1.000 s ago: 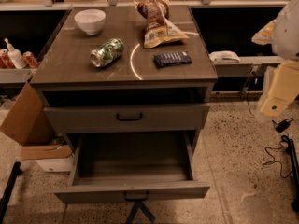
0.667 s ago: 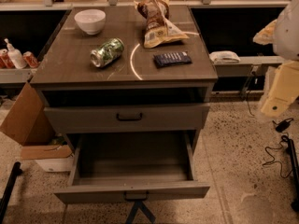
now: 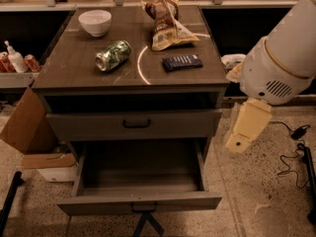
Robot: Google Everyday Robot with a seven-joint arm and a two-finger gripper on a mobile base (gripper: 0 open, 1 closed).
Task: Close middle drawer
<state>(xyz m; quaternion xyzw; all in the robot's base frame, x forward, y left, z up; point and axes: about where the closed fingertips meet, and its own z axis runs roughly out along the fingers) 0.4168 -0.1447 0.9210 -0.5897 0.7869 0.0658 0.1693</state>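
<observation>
The middle drawer (image 3: pixel 140 201) is pulled far out of the grey-brown cabinet (image 3: pixel 74 78). Its inside is empty, and its low front carries a small dark bar handle (image 3: pixel 144 207) near the bottom of the view. Above it, the taller drawer front (image 3: pixel 89 126) with a larger handle (image 3: pixel 137 124) sits nearly shut. The lowest drawer is hidden under the open one. My white arm (image 3: pixel 284 53) and its cream gripper (image 3: pixel 246 127) hang to the right of the cabinet, apart from the drawer. The gripper is open.
On the cabinet top are a white bowl (image 3: pixel 95 22), a green can lying on its side (image 3: pixel 113 55), a snack bag (image 3: pixel 167 26) and a dark bar (image 3: pixel 181 62). A cardboard box (image 3: pixel 27 127) leans at the left. Cables (image 3: pixel 291 152) lie on the floor at the right.
My arm has swung in from the right edge and now fills much more of the upper right. The cabinet, the drawers and the objects on top have not moved.
</observation>
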